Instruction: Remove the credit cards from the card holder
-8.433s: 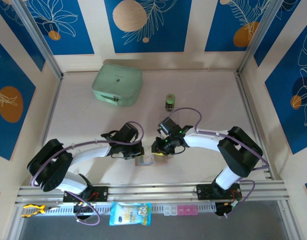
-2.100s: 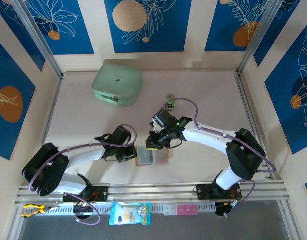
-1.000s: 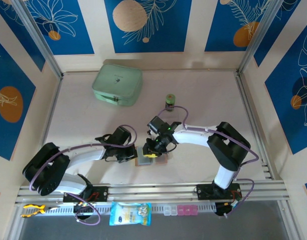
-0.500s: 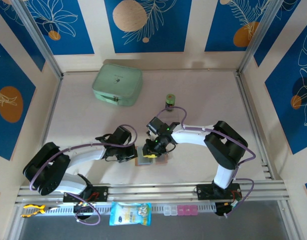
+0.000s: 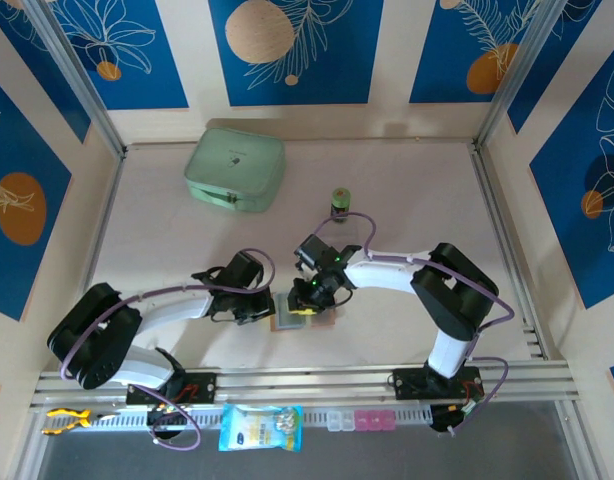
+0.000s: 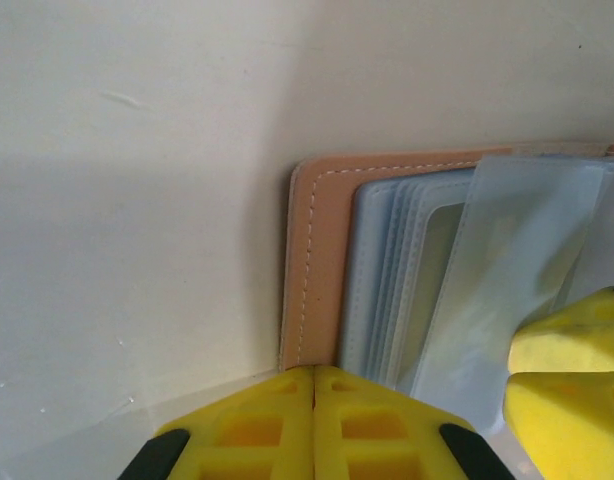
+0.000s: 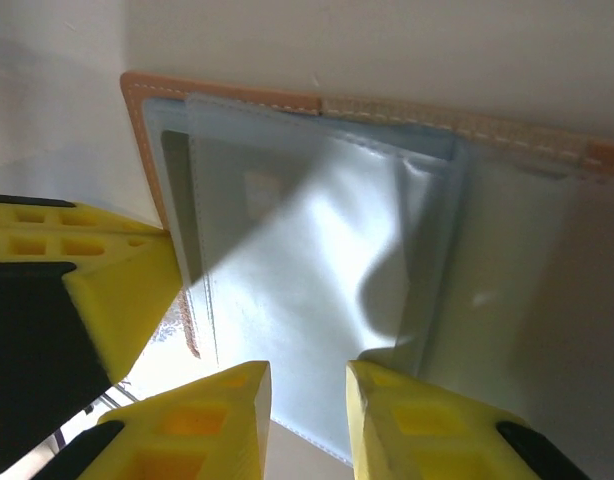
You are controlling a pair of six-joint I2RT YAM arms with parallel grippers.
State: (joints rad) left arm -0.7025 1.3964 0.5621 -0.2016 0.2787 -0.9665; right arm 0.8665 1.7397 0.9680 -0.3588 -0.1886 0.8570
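Right gripper (image 7: pixel 307 385) has shifted lower-left onto the open card holder (image 6: pixel 309 260), lower centre of the top view, its jaws narrowly parted over a clear sleeve (image 7: pixel 307 260). Left gripper (image 6: pixel 314 375), jaws closed, pins the holder's left edge. Recommendation: maintain the pin and nip a card edge, not film alone.

The top camera looked down on the whole surface (image 5: pixel 407 200) from behind the arms; both wrist cameras looked closely at the card holder (image 6: pixel 312 270).
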